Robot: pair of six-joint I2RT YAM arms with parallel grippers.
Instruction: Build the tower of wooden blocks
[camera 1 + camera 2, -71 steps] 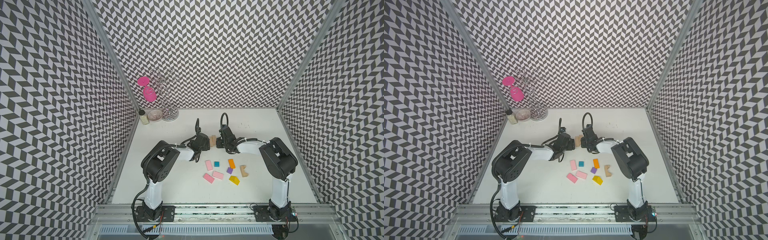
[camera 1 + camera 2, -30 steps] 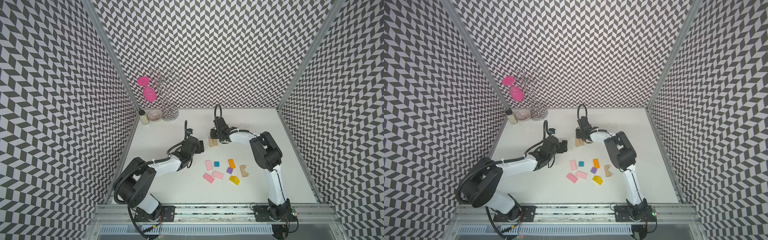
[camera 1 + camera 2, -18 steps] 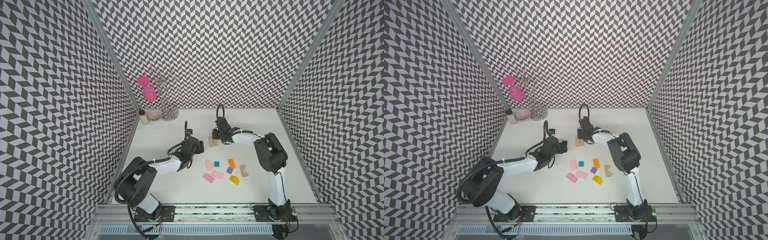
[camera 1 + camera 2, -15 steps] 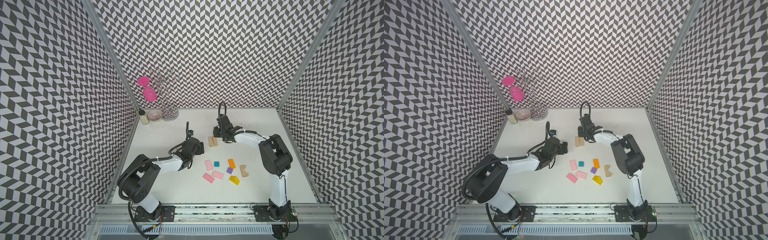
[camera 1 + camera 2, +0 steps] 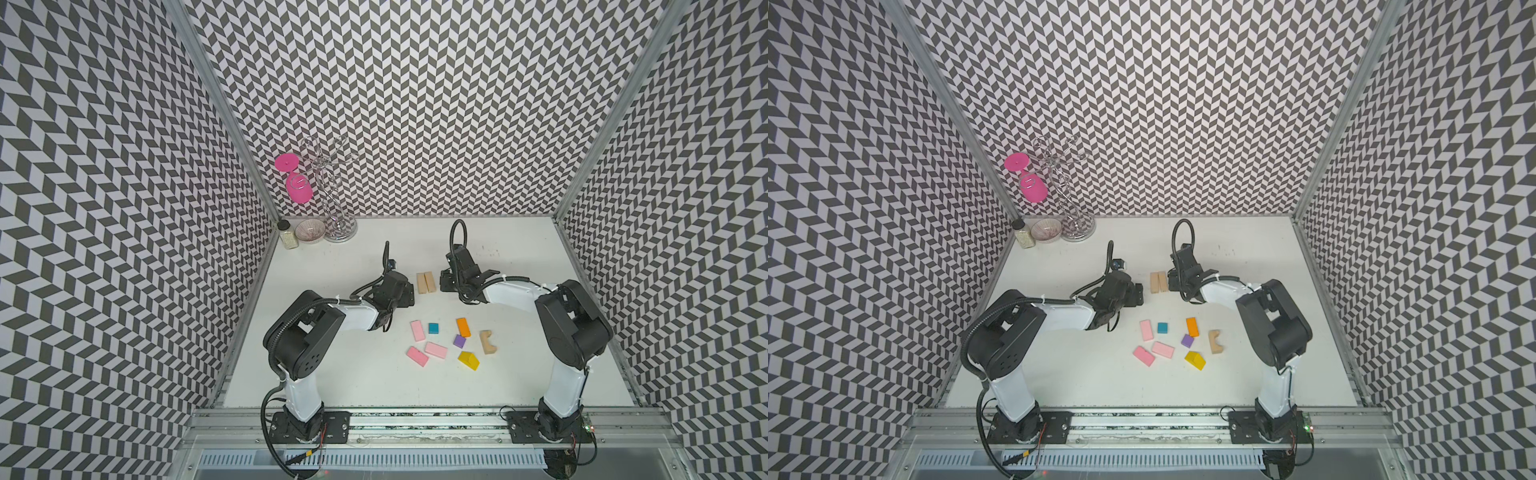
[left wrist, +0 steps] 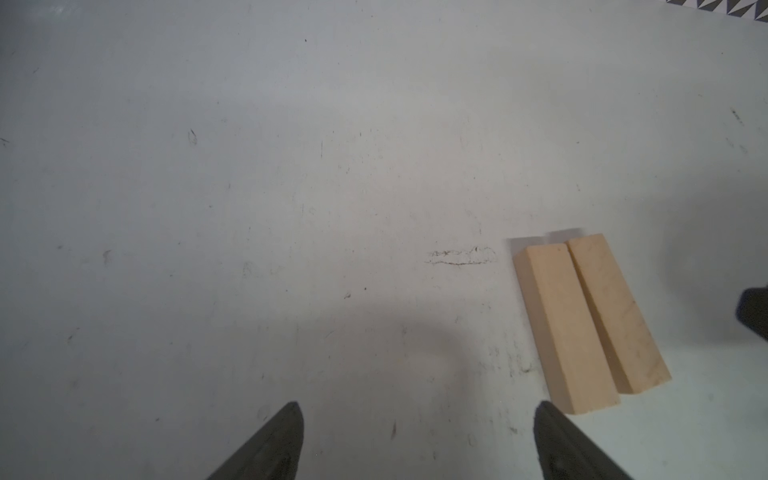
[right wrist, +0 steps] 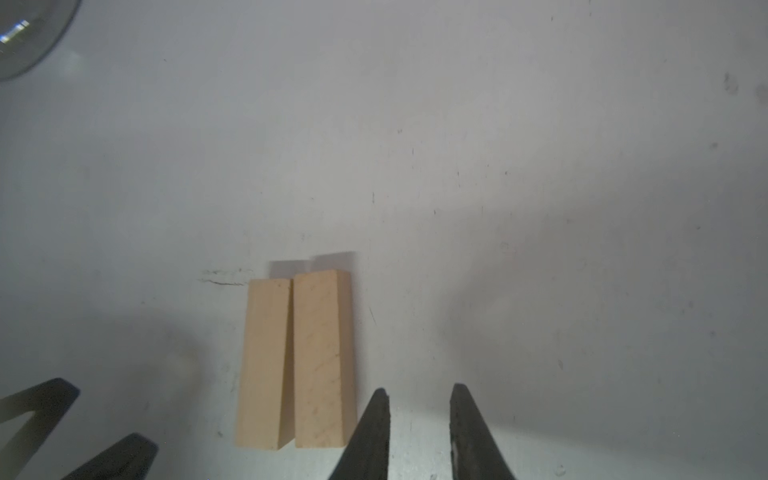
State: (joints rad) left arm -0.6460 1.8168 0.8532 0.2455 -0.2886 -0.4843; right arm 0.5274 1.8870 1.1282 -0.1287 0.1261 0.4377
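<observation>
Tough to read at the edges: both wrist views crop the fingers (image 7: 370, 436) at the frame edge, and a blurred grey curve in one corner of the right wrist view can't be identified. The tan bars (image 7: 295, 361) are clear, though: two pale wooden bars flat on the white table (image 5: 519, 257), long sides touching, ends slightly stepped, just one layer. They sit between the grippers. The right gripper (image 7: 417, 395) is just beside them, jaws drawn almost together on nothing. The left gripper (image 6: 415, 415) hangs near their other side, jaws wide apart and empty. Back toward the arm bases, loose pieces lie scattered: three pink slabs (image 5: 417, 331), a teal cube (image 5: 433, 328), an orange slab (image 5: 463, 327), a purple cube (image 5: 459, 341), a yellow roof-shaped piece (image 5: 468, 360) and a tan arch (image 5: 487, 342).
</observation>
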